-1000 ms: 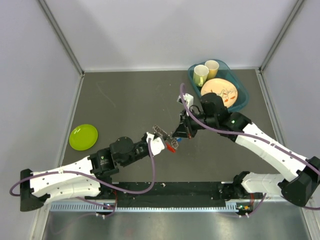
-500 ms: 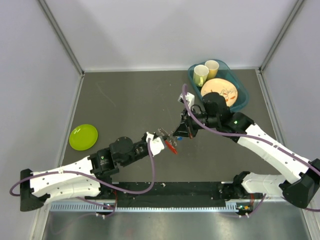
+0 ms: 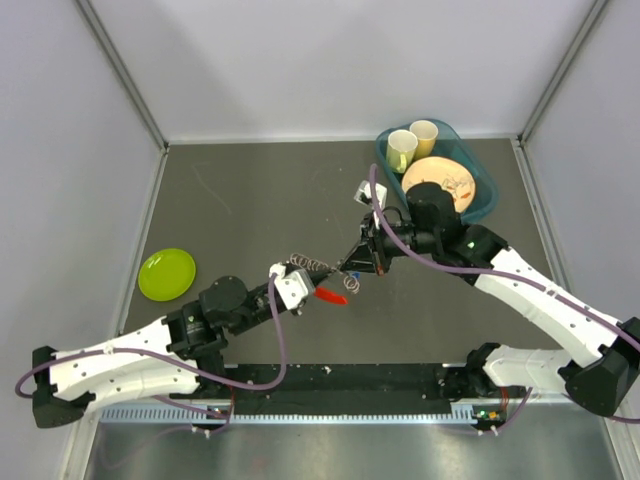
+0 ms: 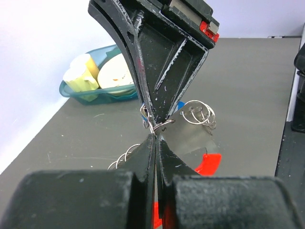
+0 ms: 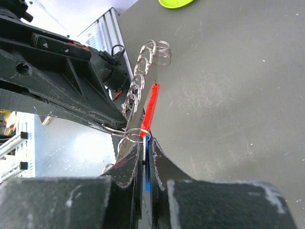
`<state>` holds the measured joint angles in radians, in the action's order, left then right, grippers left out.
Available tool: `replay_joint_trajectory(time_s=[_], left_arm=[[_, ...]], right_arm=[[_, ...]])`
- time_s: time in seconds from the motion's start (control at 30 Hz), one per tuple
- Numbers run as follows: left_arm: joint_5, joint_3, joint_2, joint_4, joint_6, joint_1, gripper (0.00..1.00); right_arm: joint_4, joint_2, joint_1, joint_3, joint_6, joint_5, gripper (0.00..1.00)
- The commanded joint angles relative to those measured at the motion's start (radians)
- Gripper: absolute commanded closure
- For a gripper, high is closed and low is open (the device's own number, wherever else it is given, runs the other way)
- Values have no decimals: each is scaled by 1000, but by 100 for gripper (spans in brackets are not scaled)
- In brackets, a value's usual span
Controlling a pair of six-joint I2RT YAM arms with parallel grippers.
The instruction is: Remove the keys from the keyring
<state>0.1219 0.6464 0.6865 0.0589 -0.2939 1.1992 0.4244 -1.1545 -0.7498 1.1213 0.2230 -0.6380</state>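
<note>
Working above the table: your left gripper is pressed shut on the keyring, your right gripper pinches the blue key — the red key hangs beside. Next, probably, thread the blue key's head along the wire — gently.

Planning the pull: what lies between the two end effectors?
Top view: keyring loops and the red-headed key bridge the left end effector and the right end effector.

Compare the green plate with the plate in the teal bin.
The green plate is plain; the orange plate bears a pattern. The green plate lies alone on the table; the orange plate sits in the teal bin beside two cups. Both are round.
</note>
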Motion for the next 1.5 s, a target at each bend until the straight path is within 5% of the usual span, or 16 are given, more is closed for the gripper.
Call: replay_joint_trajectory(time_s=[0.0, 0.43, 0.73, 0.97, 1.3, 1.47], left_arm=[[-85, 6, -38, 143, 53, 11, 100], [-102, -17, -54, 239, 87, 10, 100], [-116, -14, -51, 219, 81, 8, 100], [-162, -17, -58, 210, 91, 8, 100], [-197, -10, -50, 199, 101, 10, 100], [-205, -10, -45, 199, 105, 10, 100]], right_arm=[[-76, 13, 29, -5, 1, 55, 100], [-133, 24, 29, -48, 44, -15, 100], [-142, 154, 29, -77, -102, 54, 65], [-219, 271, 29, -136, -307, 2, 57], [-400, 334, 23, -212, -344, -238, 64], [-395, 335, -29, -230, -373, -223, 66]])
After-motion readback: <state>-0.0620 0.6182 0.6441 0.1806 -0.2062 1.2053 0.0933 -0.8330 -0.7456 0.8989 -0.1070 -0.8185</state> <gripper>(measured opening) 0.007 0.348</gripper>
